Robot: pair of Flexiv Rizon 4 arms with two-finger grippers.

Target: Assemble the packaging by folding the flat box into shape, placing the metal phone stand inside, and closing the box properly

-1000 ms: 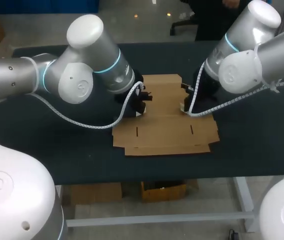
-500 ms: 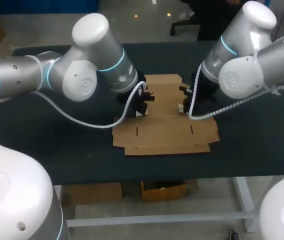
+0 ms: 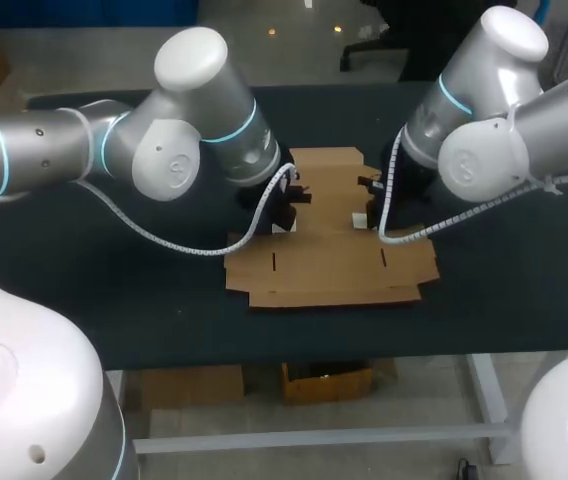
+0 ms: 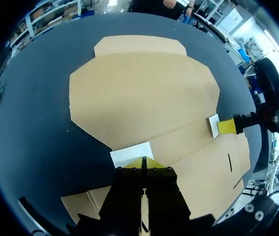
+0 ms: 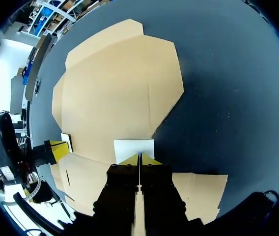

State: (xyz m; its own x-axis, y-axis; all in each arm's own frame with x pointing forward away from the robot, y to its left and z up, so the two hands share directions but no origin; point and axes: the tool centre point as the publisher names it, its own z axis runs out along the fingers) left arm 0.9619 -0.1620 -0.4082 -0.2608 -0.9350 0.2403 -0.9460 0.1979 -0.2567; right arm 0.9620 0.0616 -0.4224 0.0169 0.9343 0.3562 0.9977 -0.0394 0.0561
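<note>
The cardboard box [image 3: 329, 250] lies flat mid-frame on the counter [image 3: 84, 300] — folding, filling and closing all remain. The left claw [image 4: 143, 160] and right claw [image 5: 139, 156], tips together, flank it.

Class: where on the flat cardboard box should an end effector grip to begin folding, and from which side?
Probably a side flap of the flat cardboard box: it lies flat on the table, so only thin edges are graspable. Come in low from the outer side, pinching that edge.

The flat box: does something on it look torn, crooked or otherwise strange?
Nothing stands out. The flat box lies flat and untorn on the table; a small white patch sits ahead of the left gripper and the right gripper.
</note>
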